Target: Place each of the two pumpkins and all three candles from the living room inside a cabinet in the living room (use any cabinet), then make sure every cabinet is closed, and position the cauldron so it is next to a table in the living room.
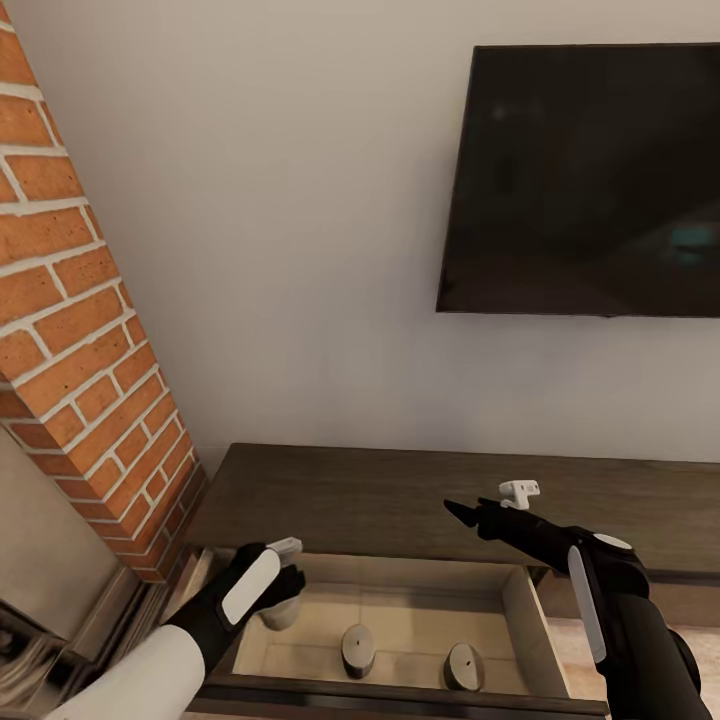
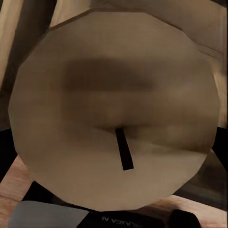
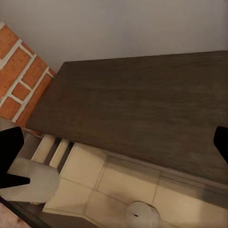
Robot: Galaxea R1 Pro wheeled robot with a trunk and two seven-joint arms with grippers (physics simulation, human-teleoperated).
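The dark brown cabinet [image 1: 380, 500] stands against the wall with one drawer [image 1: 522, 620] pulled open, pale beige inside. Two beige-grey candles [image 1: 357, 650] [image 1: 463, 666] stand upright on the drawer floor. My left gripper [image 1: 283, 592] reaches down into the drawer's left end, shut on a third candle [image 1: 279, 613]. That candle's round top and dark wick [image 2: 124, 154] sit very close in the left wrist view. My right gripper [image 1: 457, 509] hovers open above the cabinet top, its fingers [image 3: 11, 145] spread wide. One drawer candle [image 3: 141, 216] shows below it.
A red brick fireplace column [image 1: 70, 330] rises just left of the cabinet. A black TV [image 1: 590, 180] hangs on the white wall above it. The open drawer's dark front [image 1: 400, 695] juts toward me.
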